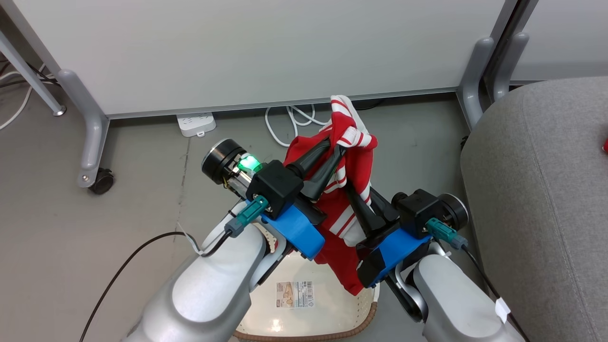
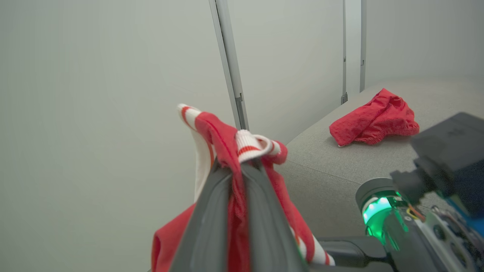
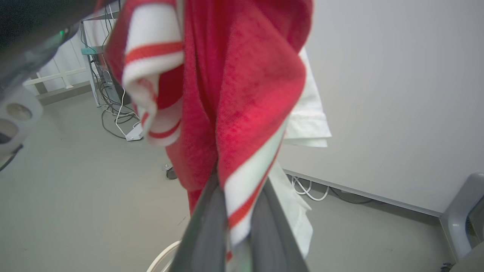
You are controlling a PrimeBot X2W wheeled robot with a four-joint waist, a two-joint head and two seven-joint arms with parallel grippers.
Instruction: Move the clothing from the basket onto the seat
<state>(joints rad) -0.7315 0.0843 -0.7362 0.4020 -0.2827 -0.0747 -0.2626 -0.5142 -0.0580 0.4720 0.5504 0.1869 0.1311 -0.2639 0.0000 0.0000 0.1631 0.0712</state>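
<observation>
I am holding the striped garment above the basket, clear of its rim for transfer — left end effector and right end effector both closed tight on cloth.

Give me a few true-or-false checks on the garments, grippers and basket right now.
The left gripper and right gripper are both shut on the striped garment. True.
The plain red garment lies on the seat. True.
The striped garment rests in the basket. False: it hangs above the basket.
The seat is at the robot's left. False: it is at its right.
</observation>
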